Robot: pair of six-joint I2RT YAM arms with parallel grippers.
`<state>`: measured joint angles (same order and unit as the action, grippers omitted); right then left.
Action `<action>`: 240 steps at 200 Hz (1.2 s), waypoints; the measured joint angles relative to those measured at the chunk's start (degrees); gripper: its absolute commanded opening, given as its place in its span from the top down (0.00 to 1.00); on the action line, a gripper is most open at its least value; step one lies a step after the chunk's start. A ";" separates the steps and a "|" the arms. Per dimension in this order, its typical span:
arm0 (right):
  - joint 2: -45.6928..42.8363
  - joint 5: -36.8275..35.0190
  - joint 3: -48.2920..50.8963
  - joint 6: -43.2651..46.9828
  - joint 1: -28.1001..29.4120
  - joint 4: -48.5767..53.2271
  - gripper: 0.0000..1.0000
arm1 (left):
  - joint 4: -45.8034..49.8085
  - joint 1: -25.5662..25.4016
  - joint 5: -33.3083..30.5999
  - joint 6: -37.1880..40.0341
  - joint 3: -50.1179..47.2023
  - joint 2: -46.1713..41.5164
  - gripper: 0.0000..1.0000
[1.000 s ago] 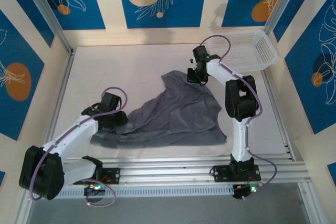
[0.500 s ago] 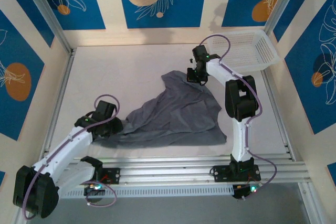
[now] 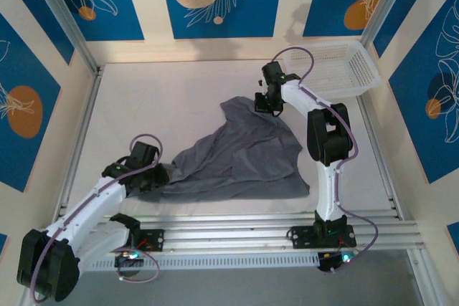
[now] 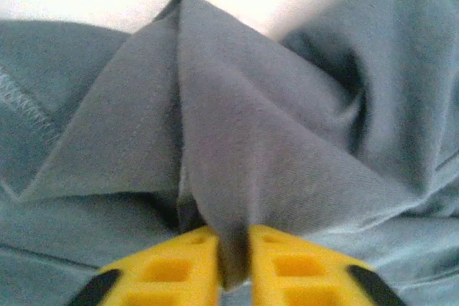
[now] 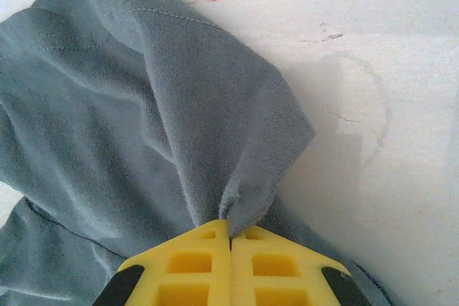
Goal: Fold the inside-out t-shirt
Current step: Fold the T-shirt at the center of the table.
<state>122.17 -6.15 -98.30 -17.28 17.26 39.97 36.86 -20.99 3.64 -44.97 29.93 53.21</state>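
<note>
The inside-out t-shirt (image 3: 240, 155) lies crumpled on the white table, a dark grey cloth stretched from near left to far right. My left gripper (image 3: 156, 175) is at its near-left corner. In the left wrist view the yellow jaws are shut on a raised fold of the t-shirt (image 4: 229, 177), and the cloth runs down between them at the left gripper (image 4: 234, 263). My right gripper (image 3: 267, 105) is at the far-right edge of the cloth. Its yellow jaws, at the right gripper (image 5: 231, 238), are shut on a pinched edge of the t-shirt (image 5: 165, 120).
A white plastic mesh basket (image 3: 337, 68) stands at the far right corner, just behind the right arm. Metal frame rails (image 3: 237, 220) run along the near edge. Bare table (image 3: 165, 98) lies to the far left of the cloth.
The left arm has drawn back toward the near left, and its gripper has closed on the near-left corner of the t-shirt. The right arm has held still.
</note>
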 measured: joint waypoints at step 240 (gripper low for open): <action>0.00 5.68 -3.30 -5.22 -8.15 -2.25 1.00 | -15.06 36.37 3.34 14.80 30.34 40.09 1.00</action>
<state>122.17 -0.47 -101.60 -22.50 9.10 37.71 21.80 15.38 6.98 -30.17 60.27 93.30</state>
